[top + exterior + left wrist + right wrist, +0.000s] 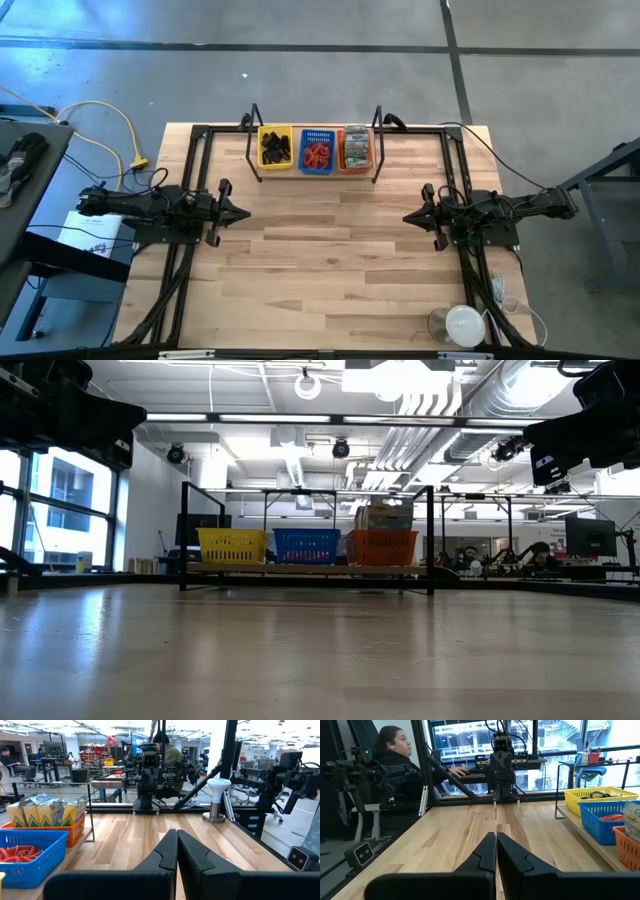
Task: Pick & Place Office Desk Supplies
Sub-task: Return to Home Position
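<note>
The office desk supplies lie in three trays on a black rack at the table's far edge: black pieces in the yellow tray [275, 146], red loops [317, 155] in the blue tray [318, 135], yellow-green packets [47, 810] in the orange tray [356, 165]. My left gripper [244, 212] hovers shut at the table's left side, pointing level toward the right. My right gripper [408, 216] hovers shut at the right side, pointing level toward the left. Both hold nothing and stand well short of the trays.
A round white object [464, 324] stands at the table's near right corner. The black rack frame [315, 178] rises around the trays. Bare wood [325, 260] stretches between the two arms. A person [395, 755] sits beyond the table's left side.
</note>
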